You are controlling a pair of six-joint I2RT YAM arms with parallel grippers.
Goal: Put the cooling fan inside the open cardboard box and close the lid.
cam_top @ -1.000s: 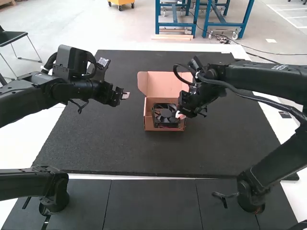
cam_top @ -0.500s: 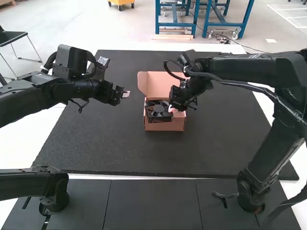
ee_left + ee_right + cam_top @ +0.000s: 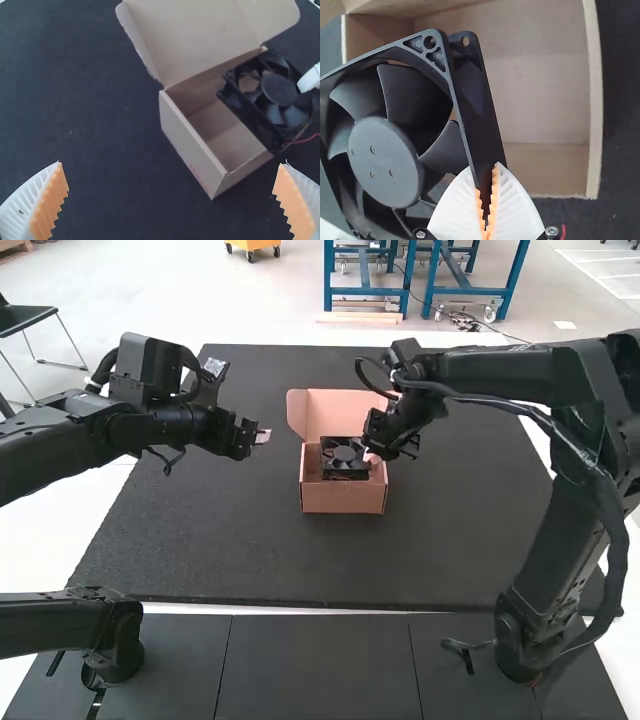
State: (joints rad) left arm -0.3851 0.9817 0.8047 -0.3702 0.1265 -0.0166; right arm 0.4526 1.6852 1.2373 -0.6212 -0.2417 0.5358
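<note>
Cardboard box (image 3: 343,495) stands open on the black-matted bench (image 3: 200,530), lid flap (image 3: 330,412) raised, while the right gripper (image 3: 378,448) pinches the black fan (image 3: 343,456) by its frame edge, tilted over the opening, and the left gripper (image 3: 258,436) hovers beside the box, spread wide, holding nothing.

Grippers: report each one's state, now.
Left gripper: open, holding nothing.
Right gripper: closed on the cooling fan frame, at the cardboard box opening.
</note>
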